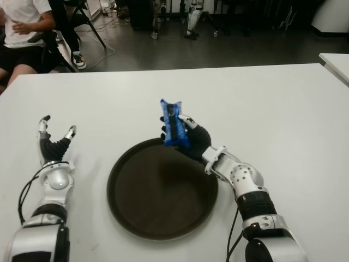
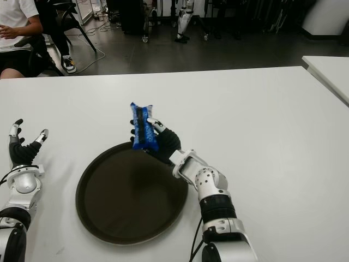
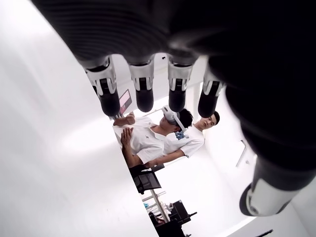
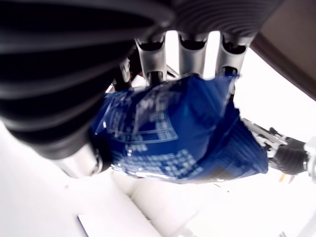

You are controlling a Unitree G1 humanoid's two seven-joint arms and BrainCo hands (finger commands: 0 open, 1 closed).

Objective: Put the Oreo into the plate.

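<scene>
A white tabletop (image 1: 283, 109) fills most of the head views, its far edge running across the upper part of the scene with dark floor beyond. A second white surface (image 1: 335, 63) shows at the far right, apart from the tabletop.

A round dark plate (image 1: 136, 218) sits near the robot, between its two arms. Bare tabletop lies open on every side of it, widest to the right and toward the far edge.

The right robot hand (image 1: 188, 137) is over the plate's far rim, fingers closed around the Oreo (image 1: 173, 124), a blue packet. The packet is held off the surface and stands nearly upright, its long axis running up and away from the robot, the upper end leaning slightly to the left. The right wrist view shows the fingers (image 4: 190, 49) wrapped over the blue wrapper.

The left robot hand (image 1: 53, 143) shows left of the plate, well apart from it, fingers spread and holding nothing; whether it touches the tabletop cannot be told.

A seated person (image 1: 22, 27) is beyond the tabletop's far left corner.
</scene>
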